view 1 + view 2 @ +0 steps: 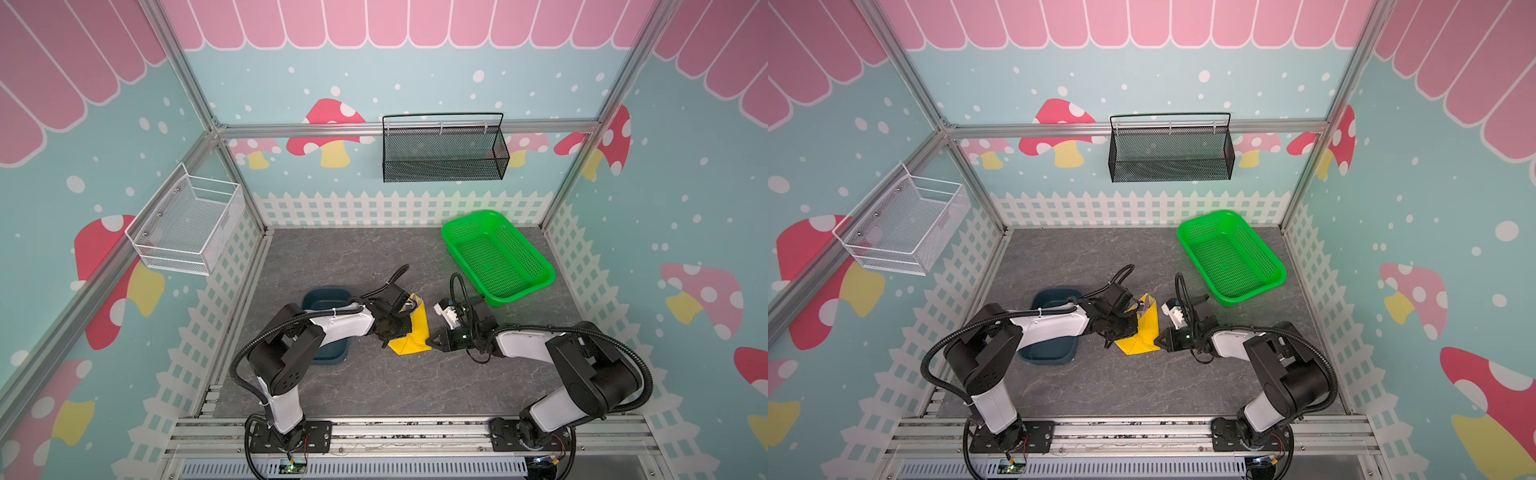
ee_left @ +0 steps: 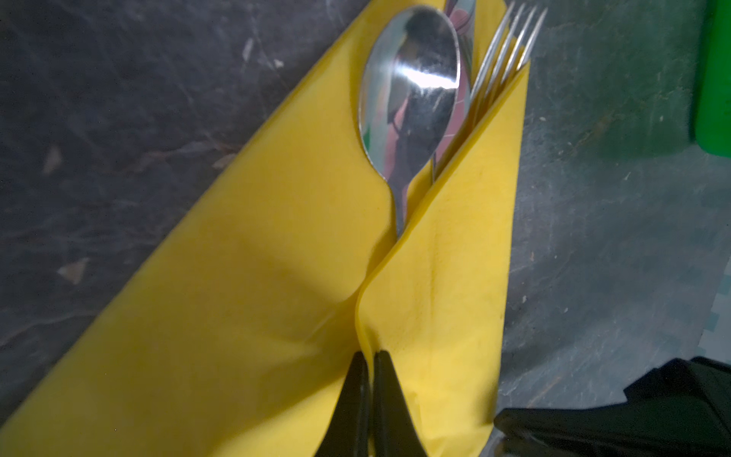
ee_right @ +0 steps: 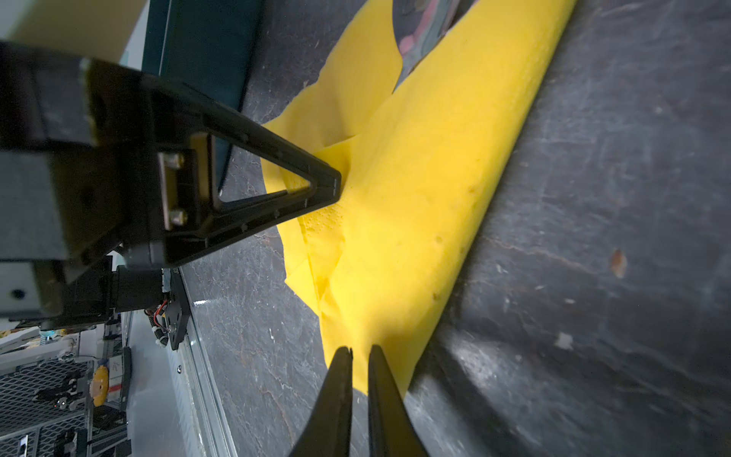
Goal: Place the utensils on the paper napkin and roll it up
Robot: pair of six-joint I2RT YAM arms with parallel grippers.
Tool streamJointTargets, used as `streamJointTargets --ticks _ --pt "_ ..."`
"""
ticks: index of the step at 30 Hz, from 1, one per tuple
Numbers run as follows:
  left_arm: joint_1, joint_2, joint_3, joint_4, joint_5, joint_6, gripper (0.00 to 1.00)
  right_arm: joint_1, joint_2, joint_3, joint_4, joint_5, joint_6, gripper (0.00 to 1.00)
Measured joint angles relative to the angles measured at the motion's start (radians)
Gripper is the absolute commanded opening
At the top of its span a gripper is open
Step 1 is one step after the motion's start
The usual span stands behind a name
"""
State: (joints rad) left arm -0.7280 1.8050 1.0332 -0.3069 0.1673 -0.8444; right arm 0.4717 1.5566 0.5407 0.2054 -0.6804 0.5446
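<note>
- The tray (image 1: 328, 297) sits furthest left, partly under my left arm. It plays no part in this step.
- My left hand (image 2: 368, 356) is closed, with the ridge of a napkin (image 2: 237, 296) fold pinched between its tips.
- The napkin lies on the desk (image 1: 374, 386) between my two hands, with one flap folded over the utensils.
- The spoon (image 2: 411, 91) bowl, a sliver of knife (image 2: 464, 16) and the fork (image 2: 506, 43) tines poke out side by side at the open end. The handles are hidden under the paper.
- I judge the rolling to be begun but loose. I would draw the pinched fold low across the bundle, hugging the metal, not lifting it.
- The paper is thin, so a sharp tug would likely tear it at the pinch. Slow, even tension suits it better.
- Tilting the bundle risks the cutlery sliding out of the open end, so I would roll it flat on the desk.
- My right hand (image 3: 360, 352) has its jaws almost together at the napkin's near corner. I cannot tell whether any paper is caught between them.
- I would use that hand as an anchor, pinning the rounded edge while the left wraps.
- The basket (image 1: 521, 289) stands well apart, far right.
</note>
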Motion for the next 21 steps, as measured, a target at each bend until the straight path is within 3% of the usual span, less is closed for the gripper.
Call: streamJointTargets --ticks 12,21 --pt "-0.002 0.000 0.005 -0.004 -0.012 0.007 0.08 0.008 0.080 0.014 0.007 -0.023 -0.021 0.14" --pt "-0.002 0.000 0.006 -0.005 -0.018 0.011 0.08 0.009 -0.003 0.022 -0.020 0.028 -0.001 0.15"
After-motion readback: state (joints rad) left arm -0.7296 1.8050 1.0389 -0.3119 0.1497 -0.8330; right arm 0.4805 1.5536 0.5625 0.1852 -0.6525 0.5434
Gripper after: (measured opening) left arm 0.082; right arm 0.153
